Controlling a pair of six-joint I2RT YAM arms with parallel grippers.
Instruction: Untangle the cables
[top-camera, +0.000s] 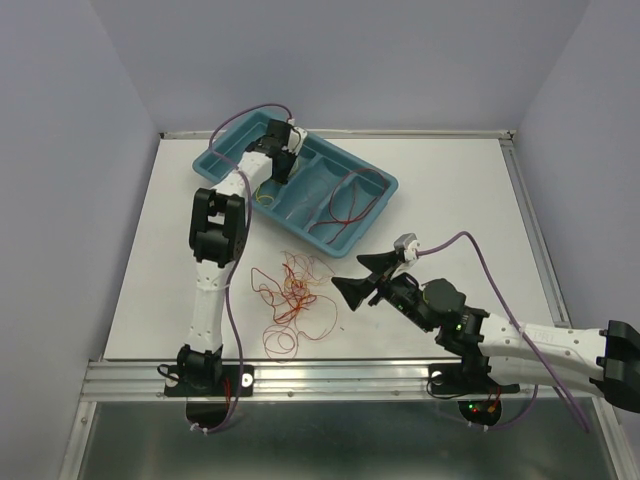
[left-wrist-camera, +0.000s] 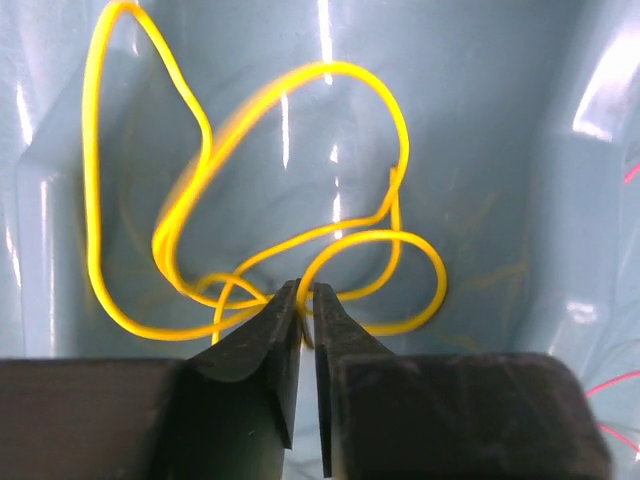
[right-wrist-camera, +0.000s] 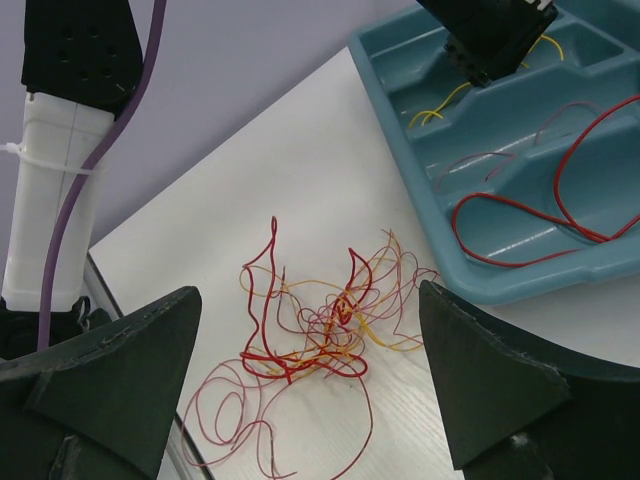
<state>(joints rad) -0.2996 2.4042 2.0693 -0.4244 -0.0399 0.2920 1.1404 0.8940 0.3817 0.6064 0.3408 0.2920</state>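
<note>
Top view: the teal tray (top-camera: 385, 183), upper centre, holds 1 red cable (top-camera: 350, 205) on its right side. The tangle (top-camera: 292, 295) lies mid-frame on the table (top-camera: 450, 200).

Left wrist: the left gripper (left-wrist-camera: 307, 292), pressed almost together, seemingly pinches the tray's yellow cable (left-wrist-camera: 340, 70).

Right wrist: the right gripper (right-wrist-camera: 310, 295) is spread wide to one side of the tangle. Grabbing several strands could tighten knots.

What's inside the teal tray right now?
A looped yellow cable in one compartment, a red cable in another. The left claw, shut, reaches in and covers part of the yellow cable.
</note>
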